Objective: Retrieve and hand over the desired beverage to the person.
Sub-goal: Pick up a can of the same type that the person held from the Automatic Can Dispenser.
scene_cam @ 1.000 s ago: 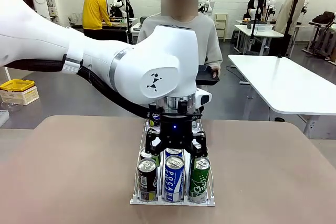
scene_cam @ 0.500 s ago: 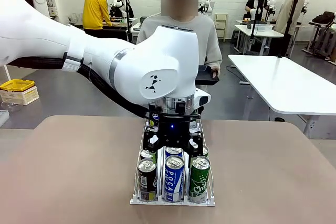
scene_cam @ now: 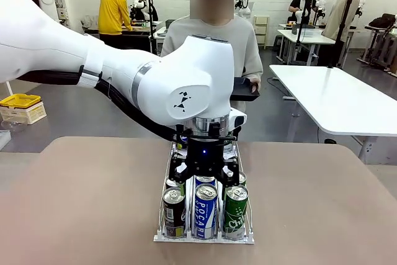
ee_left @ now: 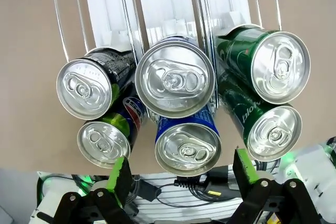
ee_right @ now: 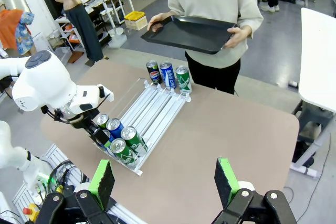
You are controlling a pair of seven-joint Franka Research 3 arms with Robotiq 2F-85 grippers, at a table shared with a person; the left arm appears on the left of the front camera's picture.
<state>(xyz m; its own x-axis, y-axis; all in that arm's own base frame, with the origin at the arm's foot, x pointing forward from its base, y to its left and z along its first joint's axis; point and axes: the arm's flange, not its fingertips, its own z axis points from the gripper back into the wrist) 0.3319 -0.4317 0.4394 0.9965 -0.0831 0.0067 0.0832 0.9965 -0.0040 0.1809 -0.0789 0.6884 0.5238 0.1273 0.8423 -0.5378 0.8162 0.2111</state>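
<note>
Green pads (ee_left: pixel 116 171) spread wide and empty, the left end effector (scene_cam: pixel 205 181) hovers over the blue cans (scene_cam: pixel 205 210) in the middle lane of the rack (scene_cam: pixel 158 238) on the tabletop (scene_cam: pixel 80 203); it should drop centred, clear of the green can (scene_cam: pixel 235 212) and black can (scene_cam: pixel 174 213) alongside, before closing.

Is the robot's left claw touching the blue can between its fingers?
Apart. The left wrist view shows the left gripper open, its green pads either side of the blue can, with table visible between each pad and the can.
</note>
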